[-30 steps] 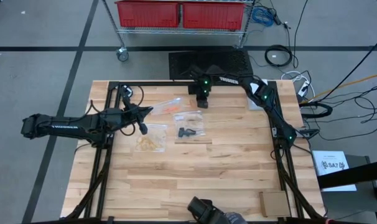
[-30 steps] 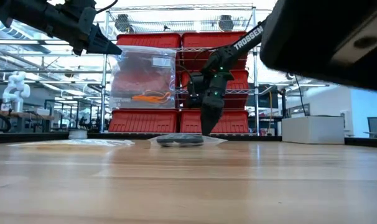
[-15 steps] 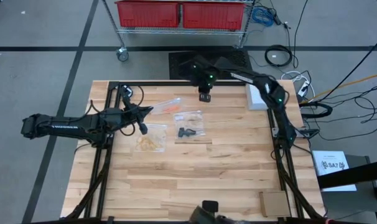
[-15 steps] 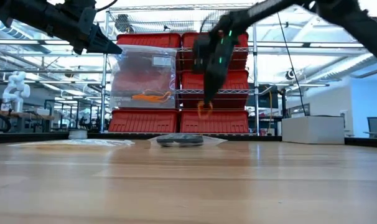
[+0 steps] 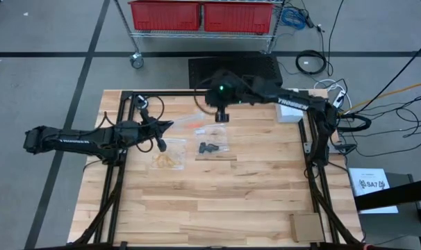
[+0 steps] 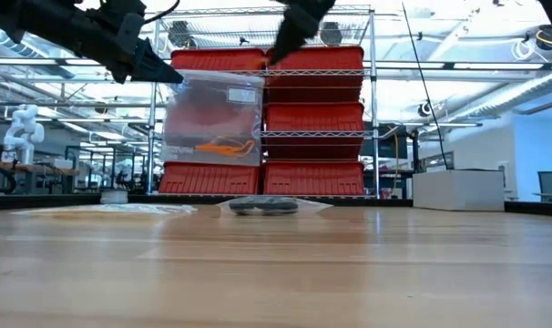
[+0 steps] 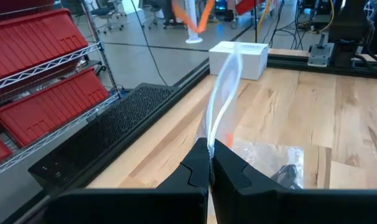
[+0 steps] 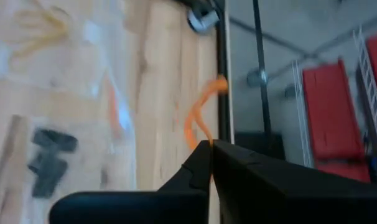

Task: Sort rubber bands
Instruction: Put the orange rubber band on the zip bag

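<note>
My left gripper (image 5: 166, 126) is shut and raised over the table's left far part. From it hangs a clear bag (image 6: 212, 118) with orange rubber bands (image 6: 221, 144) lying in its bottom. My right gripper (image 5: 221, 117) is high above the table near the far edge, shut on one loose orange band (image 8: 201, 118). That same orange band (image 7: 198, 15) also shows in the left wrist view. The black bands (image 5: 209, 147) lie on a clear bag flat on the table. The pale yellow bands (image 5: 167, 160) lie on another flat bag. My left gripper pinches the clear bag's top edge (image 7: 213, 127) between its two fingers, coming level from the table's left. The bag hangs below the fingers, clear of the table. My right gripper pinches one end of the orange band (image 8: 204, 138) between its fingertips. The rest curls out beyond them, lifted clear.
A wire rack with red bins (image 5: 203, 15) stands beyond the far edge, with a black mat (image 5: 235, 69) in front of it. A white box (image 5: 288, 110) sits at the far right corner. A cardboard piece (image 5: 306, 226) lies near the right near corner. The near half is bare wood.
My right gripper has risen from just above the table near the black bands to high over the far edge, carrying an orange band up with it. Its arm has swung and stretched out toward the table's left. My left gripper and the hanging bag have kept almost still.
</note>
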Robot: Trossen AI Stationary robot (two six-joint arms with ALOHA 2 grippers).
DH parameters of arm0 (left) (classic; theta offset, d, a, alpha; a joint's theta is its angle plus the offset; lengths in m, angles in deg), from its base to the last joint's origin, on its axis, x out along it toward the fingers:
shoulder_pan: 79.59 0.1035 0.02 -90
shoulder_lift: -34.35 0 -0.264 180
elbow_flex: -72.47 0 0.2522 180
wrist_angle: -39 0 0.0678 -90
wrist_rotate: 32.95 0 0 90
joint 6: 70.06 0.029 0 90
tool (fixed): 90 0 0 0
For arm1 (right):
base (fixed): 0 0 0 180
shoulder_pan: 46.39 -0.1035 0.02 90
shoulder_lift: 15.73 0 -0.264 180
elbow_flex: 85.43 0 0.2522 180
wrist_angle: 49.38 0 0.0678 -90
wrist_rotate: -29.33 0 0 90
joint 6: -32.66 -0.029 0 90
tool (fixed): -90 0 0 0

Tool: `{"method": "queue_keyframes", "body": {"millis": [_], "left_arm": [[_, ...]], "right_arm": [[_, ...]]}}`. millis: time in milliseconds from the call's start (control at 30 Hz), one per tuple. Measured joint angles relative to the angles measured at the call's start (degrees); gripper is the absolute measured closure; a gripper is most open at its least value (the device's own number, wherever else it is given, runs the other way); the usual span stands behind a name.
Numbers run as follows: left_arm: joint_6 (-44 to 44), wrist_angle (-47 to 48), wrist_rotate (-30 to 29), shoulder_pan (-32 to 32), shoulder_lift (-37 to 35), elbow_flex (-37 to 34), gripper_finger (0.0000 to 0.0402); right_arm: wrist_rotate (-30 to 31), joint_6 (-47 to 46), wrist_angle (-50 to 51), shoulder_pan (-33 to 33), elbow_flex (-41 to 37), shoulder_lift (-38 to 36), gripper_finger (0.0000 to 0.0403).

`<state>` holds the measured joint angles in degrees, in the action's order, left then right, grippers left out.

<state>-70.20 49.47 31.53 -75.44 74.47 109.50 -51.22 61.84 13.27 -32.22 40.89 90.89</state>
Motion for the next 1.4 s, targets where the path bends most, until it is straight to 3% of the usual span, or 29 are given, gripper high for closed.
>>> {"method": "queue_keyframes", "body": {"millis": [233,700,1400], "left_arm": [[0.0,-3.4,0.0,0.0,3.3,0.1,0.0398],[-0.7,-5.7,1.5,0.0,3.8,0.1,0.0398],[-0.9,-5.2,1.0,0.0,3.8,0.1,0.0398]], "right_arm": [[1.2,3.8,-5.5,-5.6,0.0,0.9,0.0403],[0.7,4.7,-6.5,-5.2,-0.1,4.8,0.0403],[4.2,4.6,-10.3,-8.3,0.0,4.6,0.0403]]}}
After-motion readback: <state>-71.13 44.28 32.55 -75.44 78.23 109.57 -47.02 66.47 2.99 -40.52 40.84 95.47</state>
